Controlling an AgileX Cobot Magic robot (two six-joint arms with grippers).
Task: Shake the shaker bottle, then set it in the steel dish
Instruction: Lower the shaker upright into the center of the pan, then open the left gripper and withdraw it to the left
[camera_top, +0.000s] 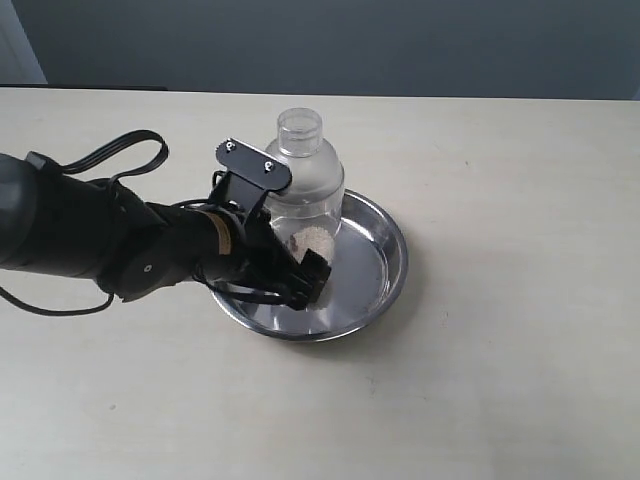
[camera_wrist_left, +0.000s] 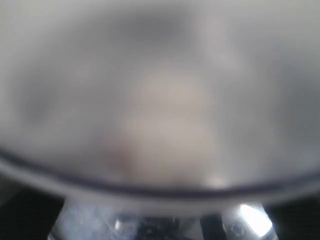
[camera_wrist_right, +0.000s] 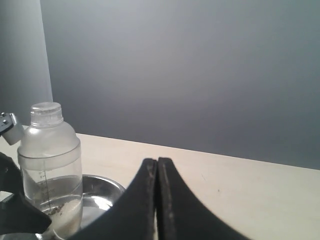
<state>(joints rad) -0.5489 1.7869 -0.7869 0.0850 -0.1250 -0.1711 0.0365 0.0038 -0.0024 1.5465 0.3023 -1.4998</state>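
The shaker bottle (camera_top: 305, 180) stands upright inside the steel dish (camera_top: 388, 262), with whitish and brown grains at its bottom. My left gripper (camera_top: 306, 256) is open around the bottle's lower body; one black finger (camera_top: 316, 274) shows in front and the other is hidden behind the bottle. The left wrist view is filled by the blurred bottle (camera_wrist_left: 165, 115). In the right wrist view the bottle (camera_wrist_right: 50, 165) stands in the dish (camera_wrist_right: 104, 192), and my right gripper (camera_wrist_right: 157, 164) is shut on nothing, well away from them. The right gripper is outside the exterior view.
The dish sits near the middle of a pale beige table (camera_top: 520, 380). My left arm (camera_top: 90, 235) and its cable lie over the table's left side. A grey wall (camera_wrist_right: 200, 75) stands behind the table.
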